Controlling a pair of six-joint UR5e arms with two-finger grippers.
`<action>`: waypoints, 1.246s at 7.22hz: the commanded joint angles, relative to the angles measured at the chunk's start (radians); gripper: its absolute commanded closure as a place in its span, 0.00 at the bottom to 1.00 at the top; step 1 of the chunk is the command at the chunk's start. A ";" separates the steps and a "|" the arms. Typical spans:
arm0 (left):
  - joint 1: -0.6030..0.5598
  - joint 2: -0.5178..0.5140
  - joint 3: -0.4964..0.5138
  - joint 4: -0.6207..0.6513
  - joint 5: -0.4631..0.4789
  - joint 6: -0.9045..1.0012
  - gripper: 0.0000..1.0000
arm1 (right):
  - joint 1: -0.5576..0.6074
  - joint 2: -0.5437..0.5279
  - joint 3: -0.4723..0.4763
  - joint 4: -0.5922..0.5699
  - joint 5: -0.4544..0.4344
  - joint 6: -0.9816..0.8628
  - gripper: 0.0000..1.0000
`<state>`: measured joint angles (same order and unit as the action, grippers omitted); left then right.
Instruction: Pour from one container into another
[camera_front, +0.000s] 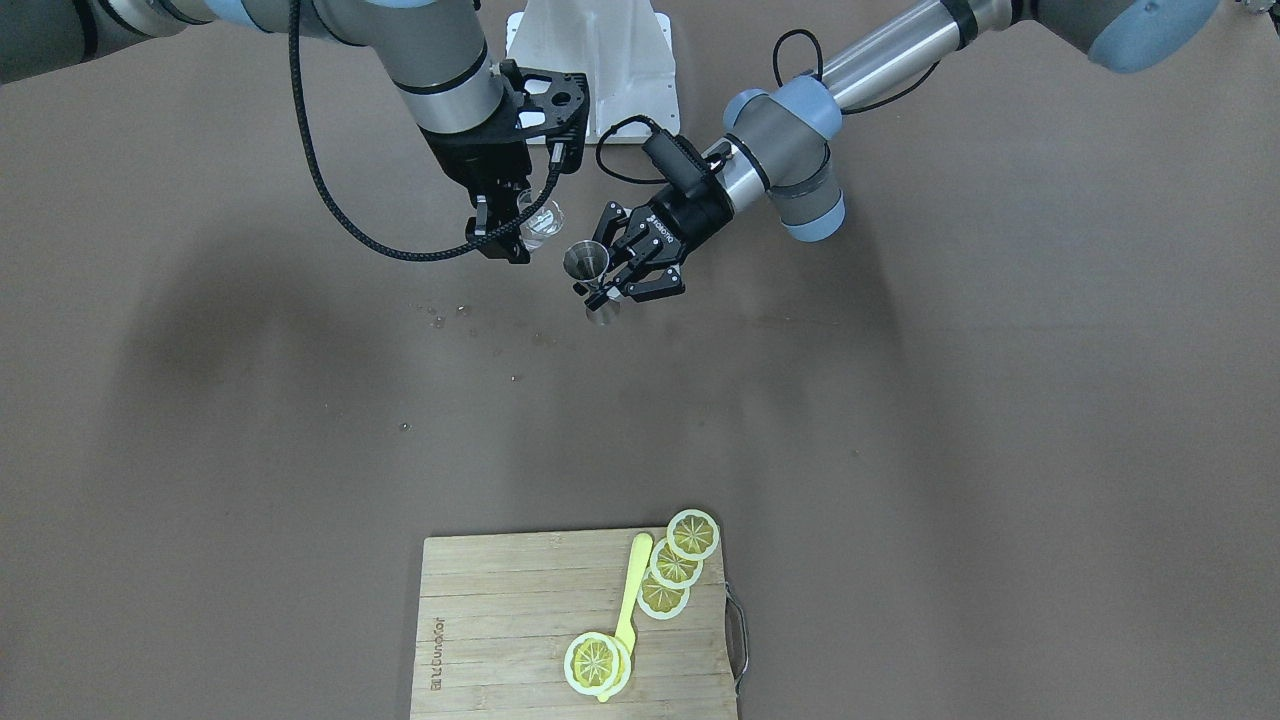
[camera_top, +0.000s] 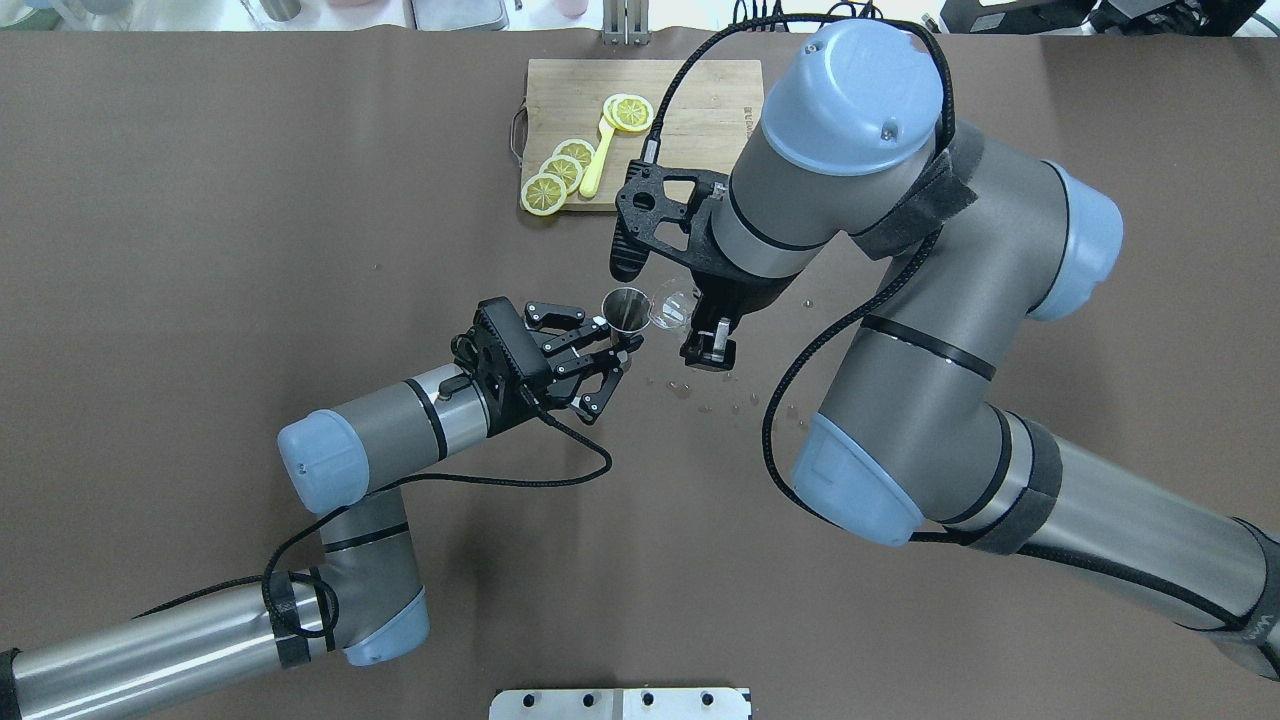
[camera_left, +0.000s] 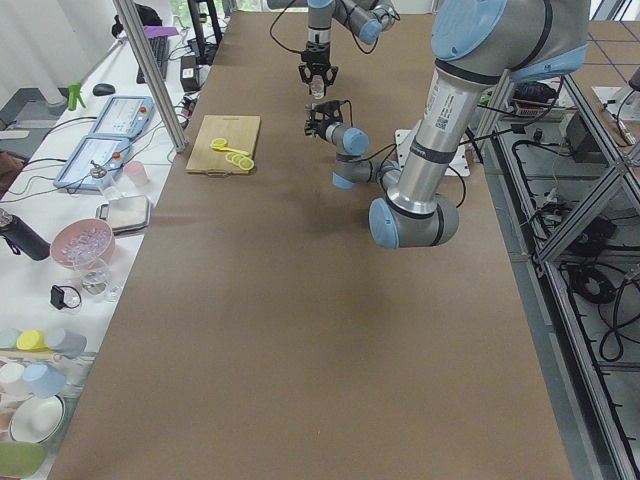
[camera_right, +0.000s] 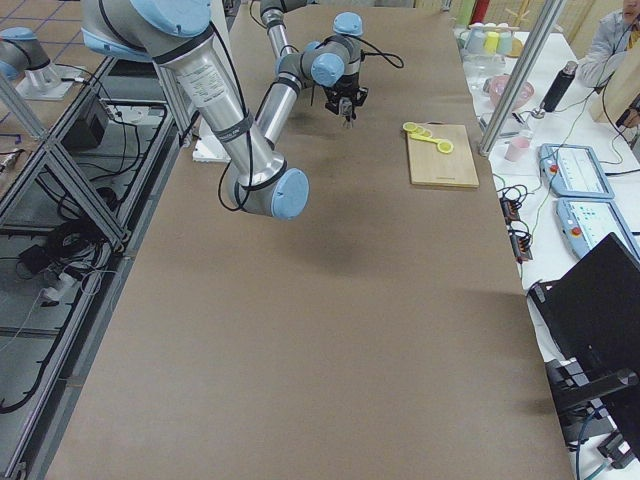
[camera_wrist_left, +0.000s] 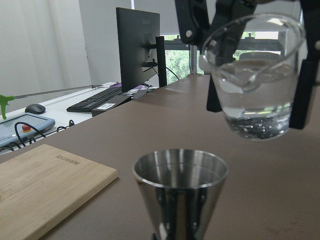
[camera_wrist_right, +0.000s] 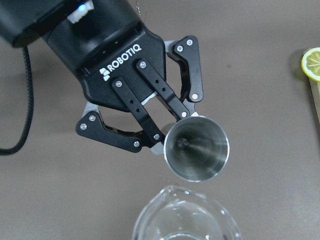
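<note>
Now | left fingers (camera_wrist_right: 150, 125) clamp jigger (camera_wrist_right: 197, 148) upright, mouth up | right fingers (camera_wrist_left: 302, 100) grip tumbler (camera_wrist_left: 257, 95) tipped, lip toward jigger

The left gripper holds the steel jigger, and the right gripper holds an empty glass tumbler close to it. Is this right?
Not quite: the tumbler is not empty; the left wrist view shows clear liquid in it. The rest holds.

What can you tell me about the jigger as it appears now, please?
The jigger is shiny grey steel and hourglass-shaped, two cones joined at a narrow waist. It stands upright with its open mouth up, and the upper cup looks empty. The left gripper is shut on its waist. The glass hangs just above and beside its rim without touching it.
</note>
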<state>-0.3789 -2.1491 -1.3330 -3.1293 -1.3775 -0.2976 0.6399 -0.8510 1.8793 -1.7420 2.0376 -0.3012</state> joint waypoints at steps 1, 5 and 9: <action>0.000 0.000 0.000 0.000 0.000 0.000 1.00 | 0.001 0.006 -0.009 -0.001 -0.004 -0.065 1.00; 0.000 0.000 -0.002 0.000 -0.002 0.000 1.00 | 0.004 0.036 -0.061 -0.002 -0.004 -0.090 1.00; 0.000 0.000 0.000 0.000 -0.002 0.000 1.00 | 0.024 0.072 -0.095 -0.034 -0.020 -0.099 1.00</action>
<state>-0.3789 -2.1491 -1.3337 -3.1293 -1.3790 -0.2976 0.6544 -0.7859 1.7870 -1.7583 2.0181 -0.3950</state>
